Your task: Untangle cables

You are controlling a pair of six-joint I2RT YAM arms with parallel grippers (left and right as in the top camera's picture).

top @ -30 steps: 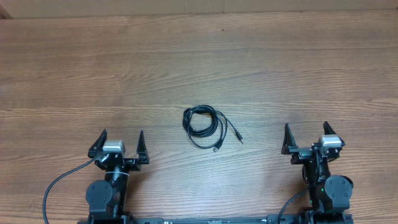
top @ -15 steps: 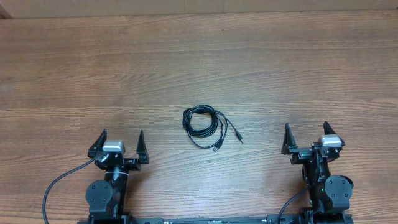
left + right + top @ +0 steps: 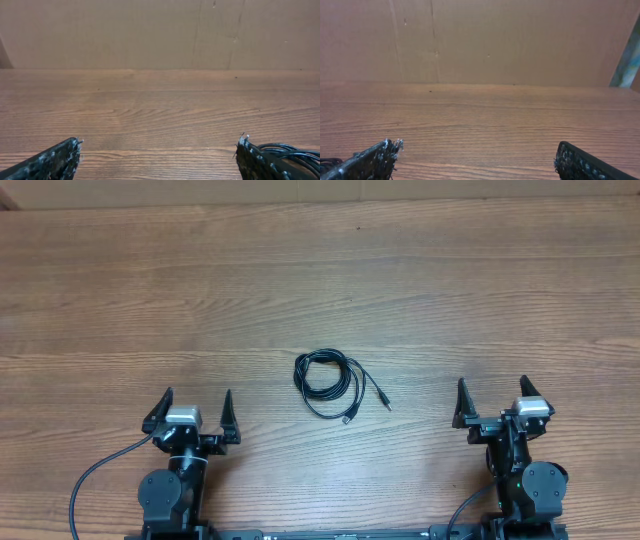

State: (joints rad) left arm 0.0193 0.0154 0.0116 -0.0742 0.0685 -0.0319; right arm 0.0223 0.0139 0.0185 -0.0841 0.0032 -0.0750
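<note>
Two pincers spread wide, empty | left pincer (image 3: 196, 396), right pincer (image 3: 492, 384) well apart from cables (image 3: 300, 376)

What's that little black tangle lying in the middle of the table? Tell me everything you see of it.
The cables are thin, black, flexible cords wound into a small, roughly round coil lying flat on the wooden table, near its middle. Two loose tails leave the coil toward the robot's right, each ending in a small plug. Only the table touches it.
</note>
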